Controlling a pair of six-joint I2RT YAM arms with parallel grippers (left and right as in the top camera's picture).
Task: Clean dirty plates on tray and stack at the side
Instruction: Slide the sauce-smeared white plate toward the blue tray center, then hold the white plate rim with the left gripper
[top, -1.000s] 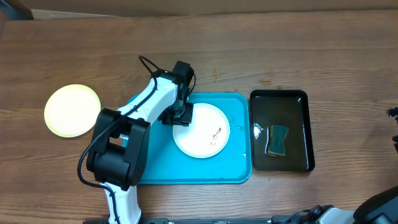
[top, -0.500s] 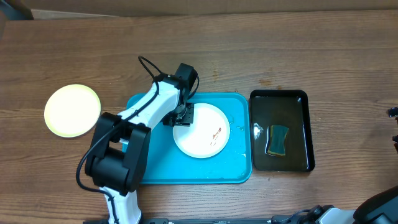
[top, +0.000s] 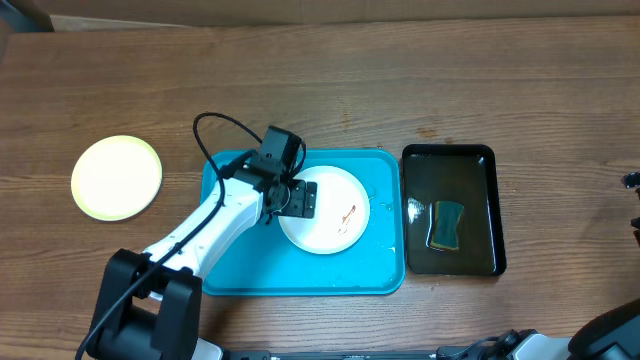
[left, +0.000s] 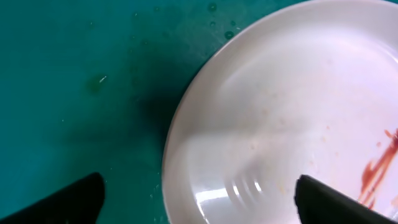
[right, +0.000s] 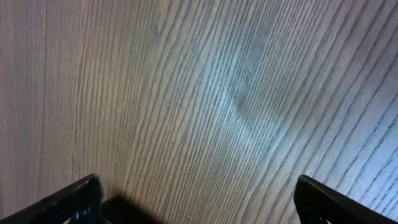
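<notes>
One white plate (top: 325, 210) lies on the tray (top: 240, 270), its smear (top: 348, 214) unwiped; the left gripper (top: 300, 198) hangs wide and empty over its left rim; the right gripper (right: 199, 199), equally wide, hovers over the table (right: 199, 93). Pinching that rim squarely looks best, so scrubbing cannot slide it.

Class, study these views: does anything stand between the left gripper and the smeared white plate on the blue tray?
Nothing visible does. The left gripper hangs with its jaws open directly over the left rim of the white plate. Beside that rim there is only bare blue tray.
</notes>
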